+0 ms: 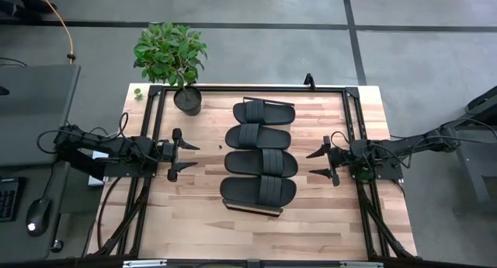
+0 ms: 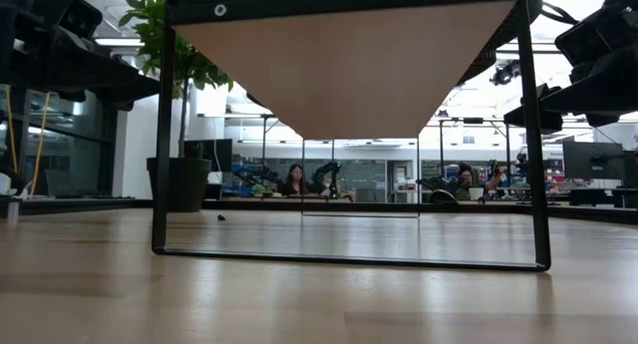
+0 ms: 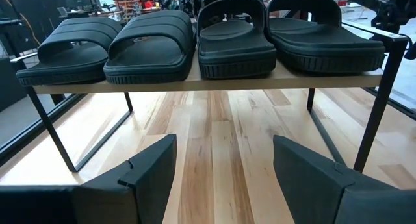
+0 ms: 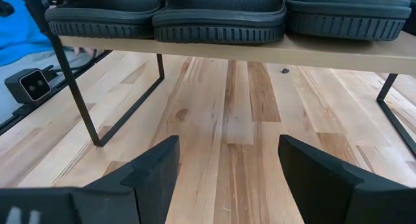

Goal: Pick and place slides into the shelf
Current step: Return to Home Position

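Four black slides point(image 1: 259, 162) sat side by side on the plank top of the shelf point(image 3: 208, 84), which ran from 12 o'clock to 6 o'clock down the middle of the worktop point(image 1: 202, 221). Seen from above, the soles filled the rack from end to end, each lying across the plank with its ribbed strap up. From the left wrist camera, all four rested flat on the plank with their edges touching or nearly so.

The left arm point(image 1: 116, 147) lay low at the worktop's 9 o'clock side and the right arm point(image 1: 388, 150) at its 3 o'clock side. Each pointed at the shelf but stood well apart from it. Both sets of jaws were spread and held nothing, with only bare worktop between the dark fingers in each wrist view. A potted plant point(image 1: 171, 54) stood at about 11 o'clock from the shelf, near the worktop's far edge.

With every slide apparently shelved and none in sight on the worktop, the placing looked finished. Both arms appeared to be at rest already. Probably no further move was called for, and each arm could stay where it was. The jaws would need to stay low and level, clear of the shelf's dark frame and the overhanging soles.
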